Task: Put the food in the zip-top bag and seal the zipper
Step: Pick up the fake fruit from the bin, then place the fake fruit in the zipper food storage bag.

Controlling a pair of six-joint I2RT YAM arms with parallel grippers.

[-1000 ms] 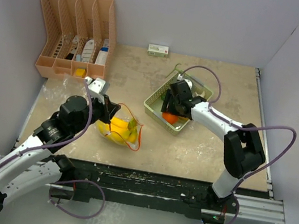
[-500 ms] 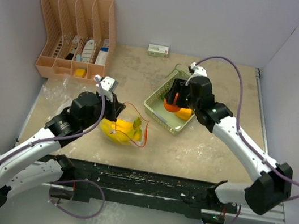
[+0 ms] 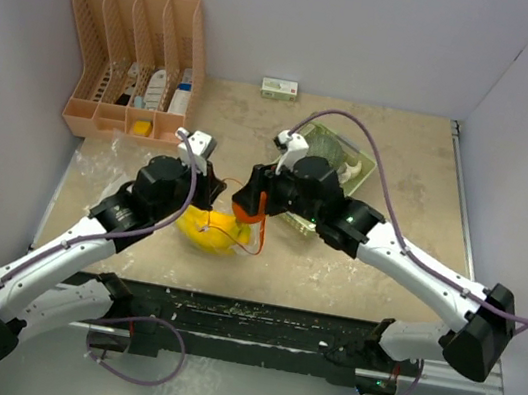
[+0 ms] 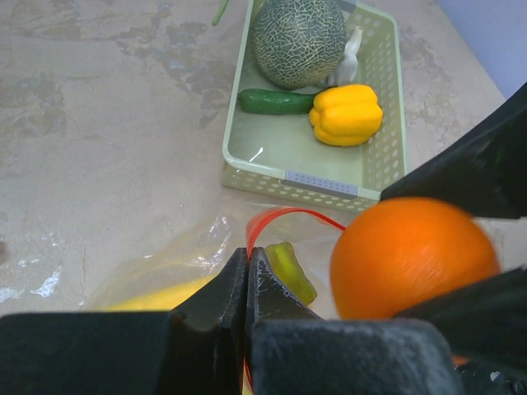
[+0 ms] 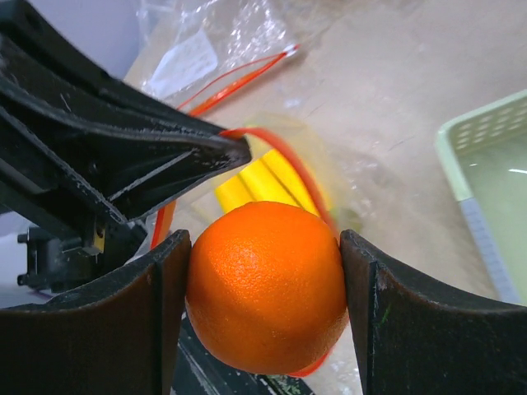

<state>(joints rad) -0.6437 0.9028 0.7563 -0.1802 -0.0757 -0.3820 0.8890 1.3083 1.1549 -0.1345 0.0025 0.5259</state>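
The zip-top bag [image 3: 222, 234] lies open on the table with the yellow banana bunch [image 3: 207, 225] inside. My left gripper [image 4: 247, 252] is shut on the bag's red zipper rim [image 4: 284, 216] and holds the mouth up. The right gripper [image 5: 265, 288] is shut on the orange [image 5: 265, 284], which hangs just above the bag mouth, close to the left fingers. In the pale green basket [image 4: 296, 177] lie the netted melon [image 4: 298, 41], the dark green cucumber [image 4: 276, 100], a yellow pepper [image 4: 346, 113] and a small white piece [image 4: 352, 53].
A pink slotted organizer [image 3: 134, 64] stands at the back left. A small box [image 3: 279, 88] lies by the back wall. A second clear bag [image 5: 206, 58] with a red zipper lies flat to the left of the open one. The two arms nearly meet over the bag.
The right arm lifted the orange out of the basket and carried it left to the bag mouth. The left gripper kept its hold on the rim and shifted slightly right.
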